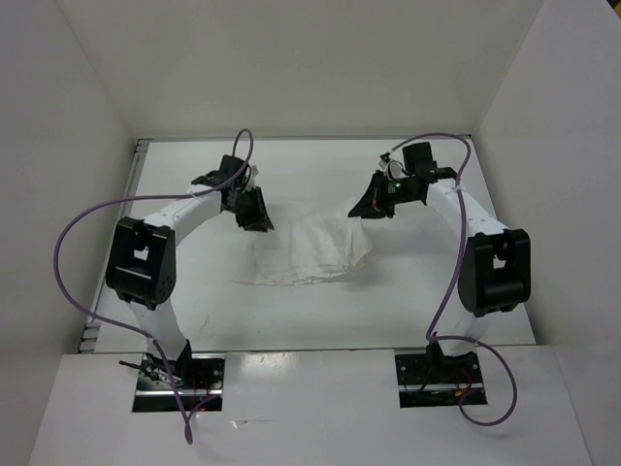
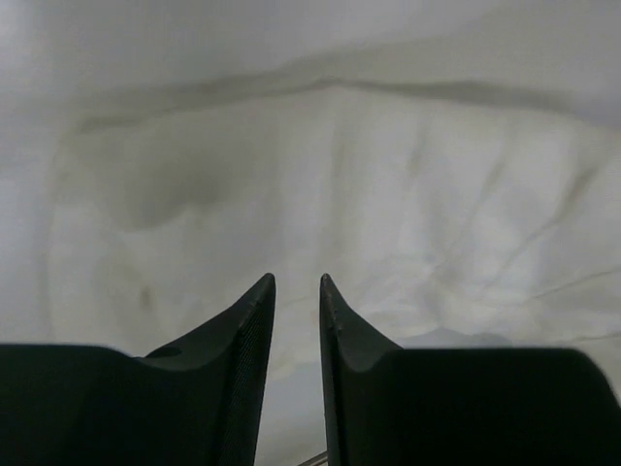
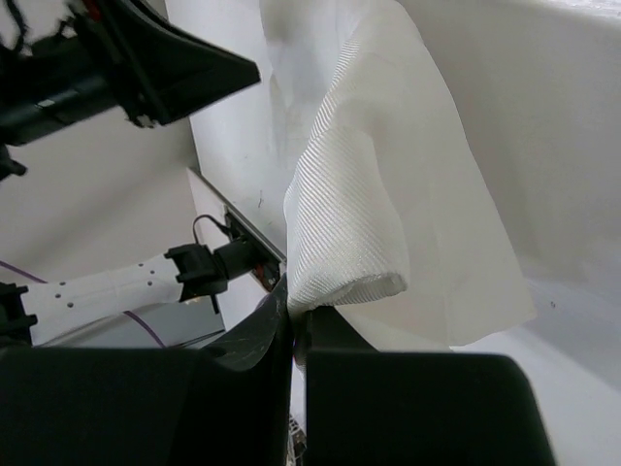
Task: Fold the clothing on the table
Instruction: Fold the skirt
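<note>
The clothing [image 1: 309, 254], a white thin garment, lies crumpled in the middle of the table [image 1: 194, 311]. My right gripper [image 1: 367, 207] is at its far right corner. The right wrist view shows this gripper [image 3: 296, 309] shut on a rolled fold of the clothing [image 3: 359, 223], which hangs from the jaws. My left gripper [image 1: 254, 219] hovers at the garment's far left corner. In the left wrist view its fingertips [image 2: 298, 282] stand a narrow gap apart, with nothing between them, just above the creased clothing [image 2: 369, 194].
White upright walls [image 1: 78, 146] enclose the table on the left, back and right. The table's grey metal edge [image 1: 139, 160] runs along the left side. Purple cables [image 1: 73, 252] loop off both arms. The two arm bases [image 1: 179, 381] sit at the near edge.
</note>
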Robot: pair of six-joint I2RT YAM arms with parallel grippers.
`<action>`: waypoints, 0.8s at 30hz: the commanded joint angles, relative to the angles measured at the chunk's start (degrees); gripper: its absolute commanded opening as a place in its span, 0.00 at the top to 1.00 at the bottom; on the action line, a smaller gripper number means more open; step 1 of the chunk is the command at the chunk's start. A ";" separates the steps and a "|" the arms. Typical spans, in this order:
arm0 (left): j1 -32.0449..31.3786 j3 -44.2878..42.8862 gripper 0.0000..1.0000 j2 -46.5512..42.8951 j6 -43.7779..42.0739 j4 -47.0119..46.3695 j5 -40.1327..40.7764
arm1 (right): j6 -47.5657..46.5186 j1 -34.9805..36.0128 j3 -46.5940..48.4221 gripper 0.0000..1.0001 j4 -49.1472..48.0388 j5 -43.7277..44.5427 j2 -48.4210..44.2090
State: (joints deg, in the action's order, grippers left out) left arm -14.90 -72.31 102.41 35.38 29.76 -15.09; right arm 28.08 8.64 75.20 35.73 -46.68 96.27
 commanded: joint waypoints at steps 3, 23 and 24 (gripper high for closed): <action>-2.42 -13.27 0.75 5.86 0.48 -5.15 -9.95 | -1.53 -0.91 2.32 1.00 0.84 -2.72 0.06; -6.46 -26.29 1.00 23.62 4.61 -10.51 -17.95 | 0.57 -0.91 5.04 1.00 -0.22 -3.86 3.31; -6.46 -26.30 1.00 24.32 5.22 -10.51 -17.95 | 0.58 -0.91 5.05 1.00 -0.22 -3.86 3.31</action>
State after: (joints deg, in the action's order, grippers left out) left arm -20.84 -95.66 125.29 39.44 21.30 -30.94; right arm 27.81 7.99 76.93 36.07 -48.51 99.15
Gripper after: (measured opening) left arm 0.000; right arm 0.035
